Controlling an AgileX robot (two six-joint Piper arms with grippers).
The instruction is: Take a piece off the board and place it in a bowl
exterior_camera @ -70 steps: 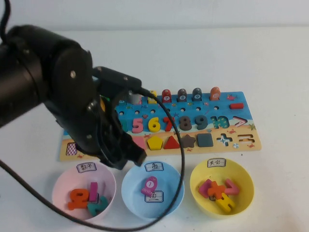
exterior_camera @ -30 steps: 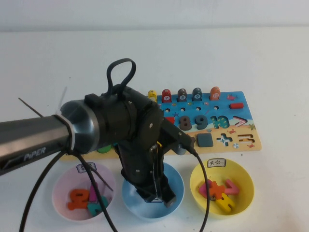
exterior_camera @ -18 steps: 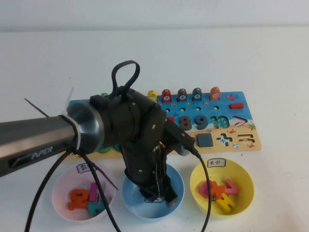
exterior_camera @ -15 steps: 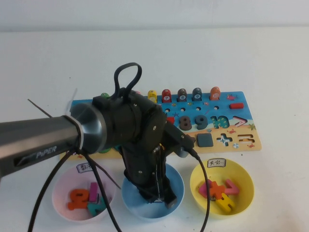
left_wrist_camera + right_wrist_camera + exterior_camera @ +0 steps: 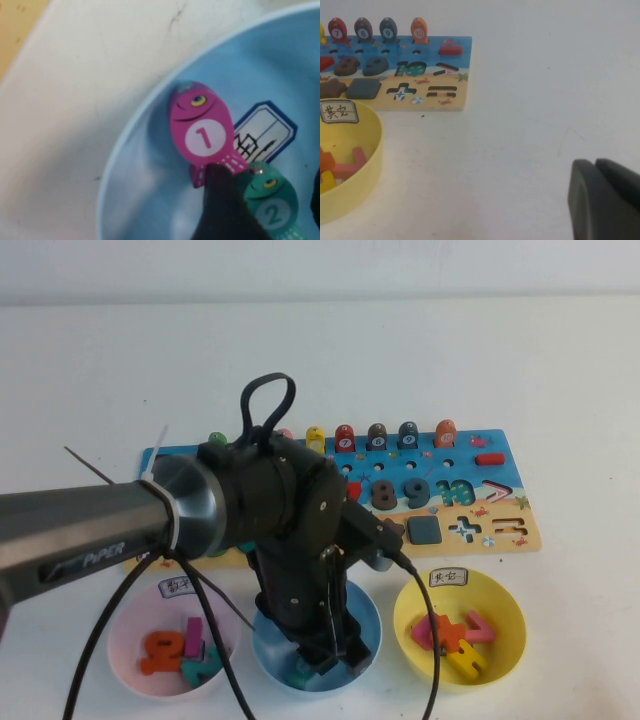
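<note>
My left pincer low in the blue bowl, lower centre, spread, teal fish piece between its fingers | pink fish beside | right pincer over bare bench, fingers together | board beyond.

The high view looks down over the whole table. The left wrist view sits close inside the blue bowl. The right wrist view looks low across the board, shared with the high view.

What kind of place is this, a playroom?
Probably a robot test bench: a plain white table holding a colourful wooden number puzzle board, labelled sorting bowls, left gripper in the blue bowl, right gripper parked aside.
</note>
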